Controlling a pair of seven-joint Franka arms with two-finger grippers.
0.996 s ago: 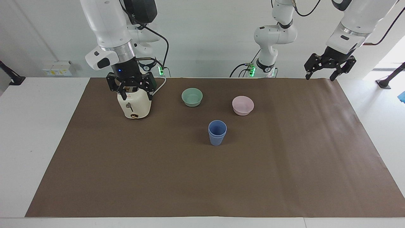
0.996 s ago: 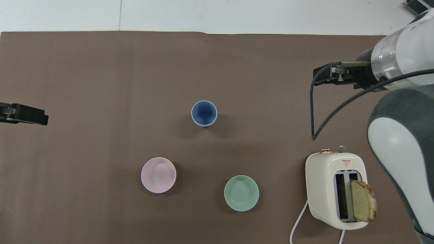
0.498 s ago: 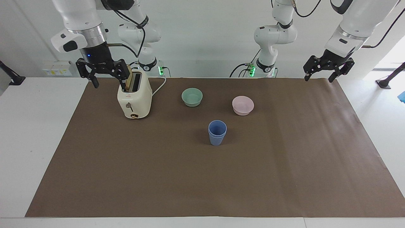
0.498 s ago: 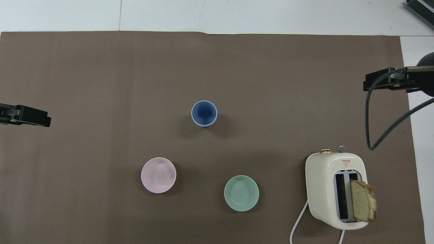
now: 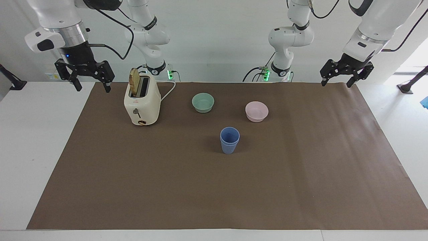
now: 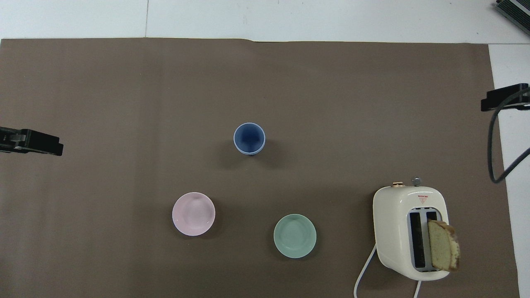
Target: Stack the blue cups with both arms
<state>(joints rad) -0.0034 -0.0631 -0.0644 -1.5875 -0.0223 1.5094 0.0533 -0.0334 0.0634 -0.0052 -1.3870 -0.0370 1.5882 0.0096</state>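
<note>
Well apart, stacked blue cups [image 5: 229, 140], open jaws

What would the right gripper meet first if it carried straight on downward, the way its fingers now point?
Probably only the table: the right gripper, open and empty, hangs over the brown mat's edge at the right arm's end. The toaster stands beside that line, apparently clear, though depth is uncertain.

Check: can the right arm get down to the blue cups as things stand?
Probably yes. The right claw hangs open over the table edge; only the toaster sits beside that path, and the blue cups stand nested in the open.
</note>
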